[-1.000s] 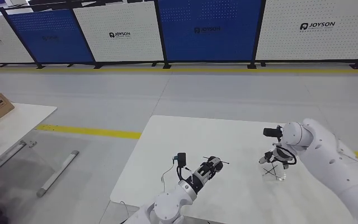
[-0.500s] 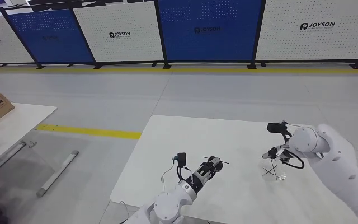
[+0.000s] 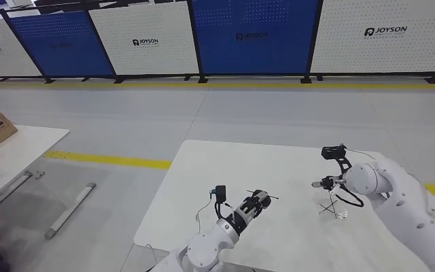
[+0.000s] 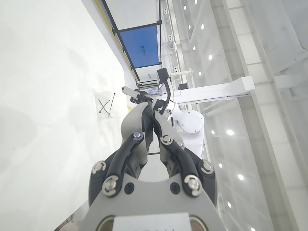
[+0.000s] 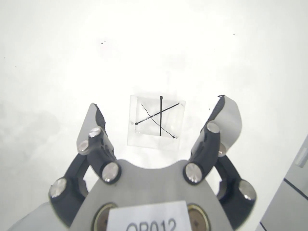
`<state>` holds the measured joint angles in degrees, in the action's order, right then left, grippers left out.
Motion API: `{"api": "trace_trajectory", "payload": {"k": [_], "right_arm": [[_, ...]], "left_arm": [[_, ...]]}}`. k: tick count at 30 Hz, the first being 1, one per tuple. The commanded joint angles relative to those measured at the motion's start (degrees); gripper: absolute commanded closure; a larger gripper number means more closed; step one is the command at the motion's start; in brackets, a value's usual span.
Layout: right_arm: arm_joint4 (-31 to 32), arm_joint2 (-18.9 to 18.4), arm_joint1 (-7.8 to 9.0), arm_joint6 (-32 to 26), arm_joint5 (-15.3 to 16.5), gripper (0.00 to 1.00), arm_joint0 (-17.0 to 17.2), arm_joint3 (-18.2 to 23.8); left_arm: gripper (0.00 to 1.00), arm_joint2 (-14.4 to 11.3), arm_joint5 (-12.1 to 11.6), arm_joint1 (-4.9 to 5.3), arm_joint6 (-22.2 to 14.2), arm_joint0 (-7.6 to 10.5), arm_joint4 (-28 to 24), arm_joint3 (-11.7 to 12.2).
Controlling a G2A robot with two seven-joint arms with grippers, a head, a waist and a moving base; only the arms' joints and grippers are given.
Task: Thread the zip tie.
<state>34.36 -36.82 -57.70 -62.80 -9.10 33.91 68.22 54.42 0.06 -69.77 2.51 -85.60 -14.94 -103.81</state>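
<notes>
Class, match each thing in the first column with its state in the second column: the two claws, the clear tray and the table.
Column one:
1. left claw
2. right claw
3. clear tray
4. table

Column two:
A. open, holding nothing
B. white, with the tray lying on it
C. shut on a black zip tie
D. holds crossed zip ties

Pairs: 1-C, 2-A, 3-D, 4-B.
</notes>
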Motion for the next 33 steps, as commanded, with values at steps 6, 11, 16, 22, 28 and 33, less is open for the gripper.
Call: {"api": "trace_trajectory", "payload": {"k": [6, 11, 16, 22, 28, 33], "right_arm": [[0.2, 0.7, -0.74, -1.2, 5.7, 0.0, -0.7, -2.2], [0.3, 0.6, -0.73, -0.3, 6.3, 0.0, -0.4, -2.0], [0.1, -0.9, -0.02, -1.6, 11.9, 0.0, 1.1, -1.6], [0.3, -1.5, -0.27, -3.7, 10.7, 0.53, 1.3, -1.7], [0.1, -2.0, -0.66, -5.1, 10.9, 0.61, 1.1, -2.8], [0.0, -1.9, -1.19, -6.7, 10.1, 0.6, 1.0, -3.9]], "left_arm": [[1.0, 0.0, 0.0, 0.0, 0.0, 0.0, 0.0, 0.0], [1.0, 0.0, 0.0, 0.0, 0.0, 0.0, 0.0, 0.0], [1.0, 0.0, 0.0, 0.0, 0.0, 0.0, 0.0, 0.0], [1.0, 0.0, 0.0, 0.0, 0.0, 0.0, 0.0, 0.0], [1.0, 0.0, 0.0, 0.0, 0.0, 0.0, 0.0, 0.0], [1.0, 0.0, 0.0, 0.0, 0.0, 0.0, 0.0, 0.0]]}}
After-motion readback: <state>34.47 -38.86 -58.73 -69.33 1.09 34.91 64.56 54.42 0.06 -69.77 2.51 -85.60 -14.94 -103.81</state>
